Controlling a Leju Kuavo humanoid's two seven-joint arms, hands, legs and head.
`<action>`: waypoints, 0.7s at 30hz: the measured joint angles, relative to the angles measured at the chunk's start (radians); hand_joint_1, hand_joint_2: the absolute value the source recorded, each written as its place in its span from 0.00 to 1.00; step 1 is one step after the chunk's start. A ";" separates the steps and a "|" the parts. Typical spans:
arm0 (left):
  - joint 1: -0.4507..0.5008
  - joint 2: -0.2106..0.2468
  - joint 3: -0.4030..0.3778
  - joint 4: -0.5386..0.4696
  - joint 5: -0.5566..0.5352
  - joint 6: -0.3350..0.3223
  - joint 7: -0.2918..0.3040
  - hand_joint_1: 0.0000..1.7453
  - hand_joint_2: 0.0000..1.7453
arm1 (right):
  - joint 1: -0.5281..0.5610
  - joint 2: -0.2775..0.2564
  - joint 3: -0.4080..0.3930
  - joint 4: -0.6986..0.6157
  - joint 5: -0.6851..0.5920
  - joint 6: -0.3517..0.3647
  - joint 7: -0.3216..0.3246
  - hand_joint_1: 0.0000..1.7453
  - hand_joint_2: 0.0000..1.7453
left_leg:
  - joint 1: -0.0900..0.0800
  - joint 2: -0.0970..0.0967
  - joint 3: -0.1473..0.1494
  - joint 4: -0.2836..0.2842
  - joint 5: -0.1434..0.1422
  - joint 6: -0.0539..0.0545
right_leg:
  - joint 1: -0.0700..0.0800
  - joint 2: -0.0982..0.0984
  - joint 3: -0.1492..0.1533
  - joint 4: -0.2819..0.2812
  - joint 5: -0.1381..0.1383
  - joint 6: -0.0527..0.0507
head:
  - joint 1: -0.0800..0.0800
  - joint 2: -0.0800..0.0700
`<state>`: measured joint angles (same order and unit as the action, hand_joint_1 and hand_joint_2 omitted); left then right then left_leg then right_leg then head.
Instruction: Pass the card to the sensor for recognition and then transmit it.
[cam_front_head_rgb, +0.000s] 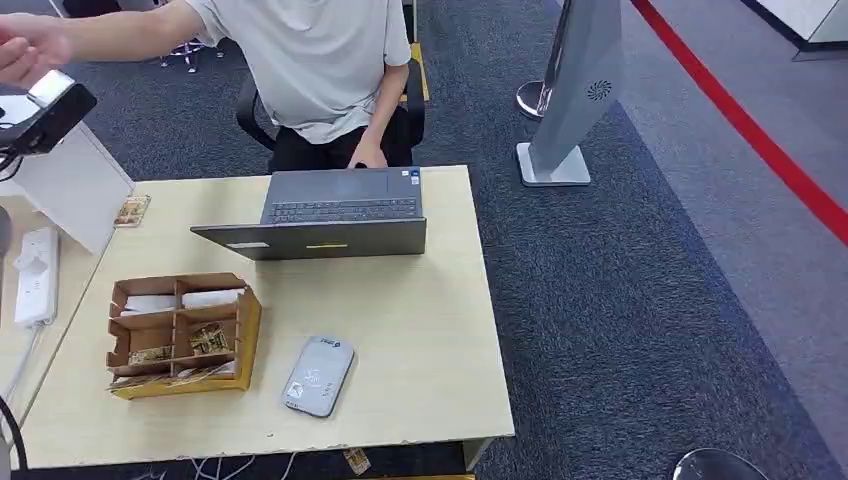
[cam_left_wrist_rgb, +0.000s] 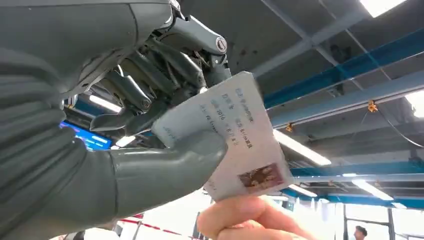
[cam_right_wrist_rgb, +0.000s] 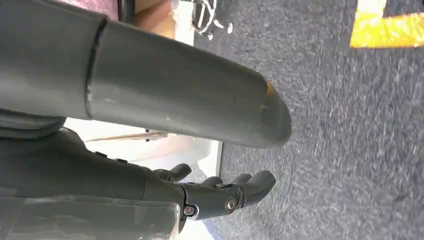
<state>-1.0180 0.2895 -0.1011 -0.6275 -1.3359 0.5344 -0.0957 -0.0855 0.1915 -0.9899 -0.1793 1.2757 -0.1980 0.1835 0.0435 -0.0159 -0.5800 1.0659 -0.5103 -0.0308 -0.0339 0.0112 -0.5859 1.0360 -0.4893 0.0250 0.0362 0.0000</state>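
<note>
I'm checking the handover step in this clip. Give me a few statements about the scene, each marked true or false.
1. The left hand holds a card between thumb and fingers. True.
2. A person's fingers touch the card's edge. True.
3. The right hand holds a second card. False: it holds nothing, its fingers loosely apart above the carpet.
4. The laptop on the table is closed. False: it is open, with its keyboard showing.
5. The grey reader lies beside the cardboard box. True.
6. The box has nothing in it. False: its compartments hold cards and small packets.
</note>
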 joint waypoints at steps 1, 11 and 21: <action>-0.001 0.000 0.000 0.000 0.000 0.000 0.005 1.00 1.00 | 0.000 -0.001 0.000 0.000 0.000 0.005 -0.002 0.00 0.00 | 0.000 0.000 0.000 0.000 0.000 0.000 | 0.000 0.000 0.000 0.000 0.000 0.000 | 0.000 0.000; -0.002 0.000 0.000 0.000 -0.009 0.000 0.021 1.00 1.00 | 0.000 -0.005 0.000 0.000 0.001 0.011 -0.003 0.00 0.00 | 0.000 0.000 0.000 0.000 0.000 0.000 | 0.000 0.000 0.000 0.000 0.000 0.000 | 0.000 0.000; -0.003 -0.012 -0.001 -0.007 -0.030 0.001 0.029 1.00 1.00 | 0.000 -0.005 -0.001 0.000 0.003 0.001 -0.002 0.00 0.00 | 0.000 0.000 0.000 0.000 0.000 0.000 | 0.000 0.000 0.000 0.000 0.000 0.000 | 0.000 0.000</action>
<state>-1.0209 0.2774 -0.1022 -0.6344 -1.3657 0.5352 -0.0671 -0.0856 0.1862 -0.9907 -0.1797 1.2783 -0.1973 0.1812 0.0435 -0.0160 -0.5799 1.0659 -0.5103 -0.0308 -0.0339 0.0112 -0.5859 1.0361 -0.4893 0.0250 0.0362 0.0000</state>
